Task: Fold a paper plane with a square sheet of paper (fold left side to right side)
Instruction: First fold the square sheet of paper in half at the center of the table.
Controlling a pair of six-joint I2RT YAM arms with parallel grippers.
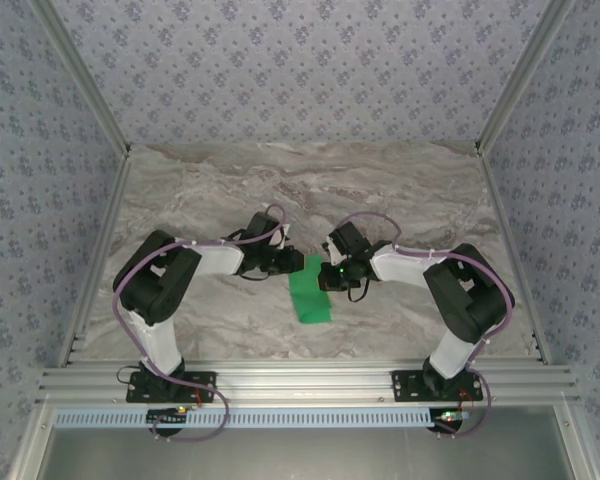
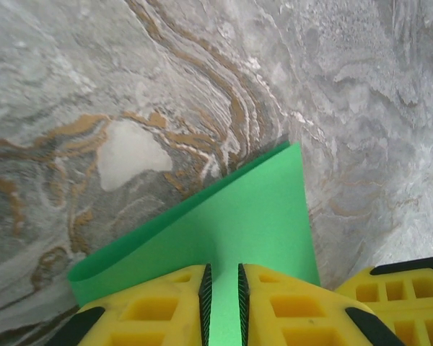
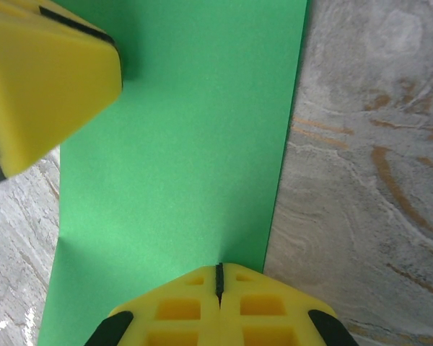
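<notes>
Patterned walls (image 1: pixel 300 70) boxed the cell in on three sides. Marbled surface (image 1: pixel 310 190) made up the floor of it, with an aluminium rail (image 1: pixel 310 380) along the near edge. Left arm (image 1: pixel 170 285) and right arm (image 1: pixel 465 295) were both bent inward, wrists close together around the middle of the surface, somewhat toward the near side.

Sheet of paper (image 1: pixel 311 298) was bright green and narrow, a strip in outline. It lay between the two wrists, its near end pointing back toward the rail. From the left wrist camera it wasn't flat: one long side curled up off the surface in a soft roll, and the far corner stood out over the marble.

Left jaws stood almost together, with a thin slot between the yellow fingertips (image 2: pixel 166 306) and green paper running straight into that slot — over the sheet, not gripping it. Right jaws were fully closed, black inner faces touching, holding nothing. Their yellow fingertips (image 3: pixel 195 303) sat on top of the sheet just inside one long edge, bare marble beside it.

In the right wrist view, one left fingertip (image 3: pixel 50 79) hung over the sheet's opposite side — shadow on the green beside it.
</notes>
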